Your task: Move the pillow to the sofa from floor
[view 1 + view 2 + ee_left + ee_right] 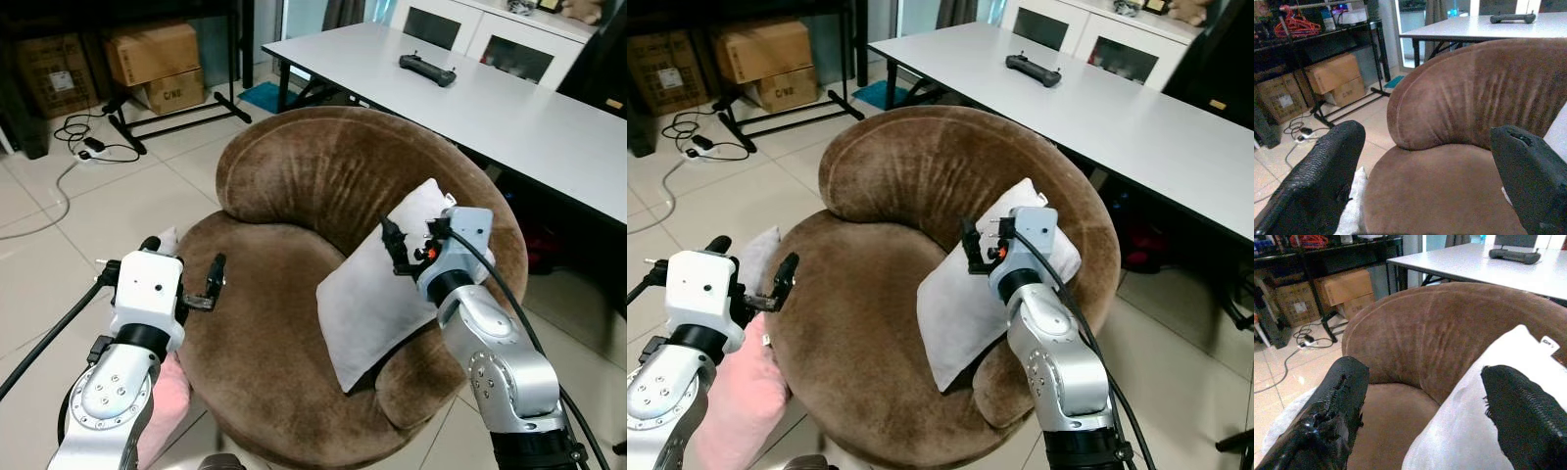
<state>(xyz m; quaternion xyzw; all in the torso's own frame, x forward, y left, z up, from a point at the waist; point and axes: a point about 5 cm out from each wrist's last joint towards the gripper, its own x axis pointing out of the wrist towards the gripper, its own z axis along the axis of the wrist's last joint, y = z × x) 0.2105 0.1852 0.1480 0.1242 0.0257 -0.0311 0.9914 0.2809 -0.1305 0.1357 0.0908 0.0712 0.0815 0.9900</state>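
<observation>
A pale grey pillow [377, 299] lies on the round brown sofa chair [323, 176], leaning against its right armrest. My right gripper [409, 238] hovers open just over the pillow's upper part, with nothing between its fingers [1327, 416]. In the right wrist view the pillow [1498, 406] lies under the other finger. My left gripper [184, 253] stands open at the sofa's left edge, also holding nothing. A pink pillow [735, 401] and a small white one [759, 250] lie on the floor beside the sofa's left side, under my left arm.
A long white table [509, 108] with a black controller [427, 70] stands close behind and right of the sofa. Cardboard boxes [152, 54] sit under a black rack at the back left. Cables and a power strip [88, 147] lie on the tiled floor.
</observation>
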